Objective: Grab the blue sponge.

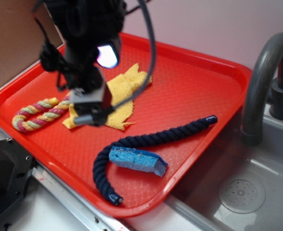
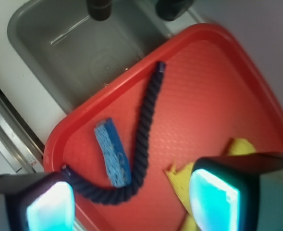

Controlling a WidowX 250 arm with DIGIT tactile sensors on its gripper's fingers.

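Observation:
The blue sponge (image 1: 137,160) (image 2: 112,152) lies flat on the red tray (image 1: 189,91) (image 2: 213,82) near its front edge, tucked inside the curve of a dark navy rope (image 1: 146,140) (image 2: 143,130). My gripper (image 1: 91,111) (image 2: 131,199) hangs above the yellow cloth (image 1: 124,94) (image 2: 230,156), left of the sponge and well apart from it. It is open with nothing between its fingers; the two glowing pads (image 2: 213,195) stand wide apart in the wrist view.
A pink, yellow and green twisted rope (image 1: 35,115) lies at the tray's left. A grey sink (image 1: 247,192) (image 2: 79,53) with a dark faucet (image 1: 264,82) sits right of the tray. A metal rail (image 1: 69,199) runs along the front edge.

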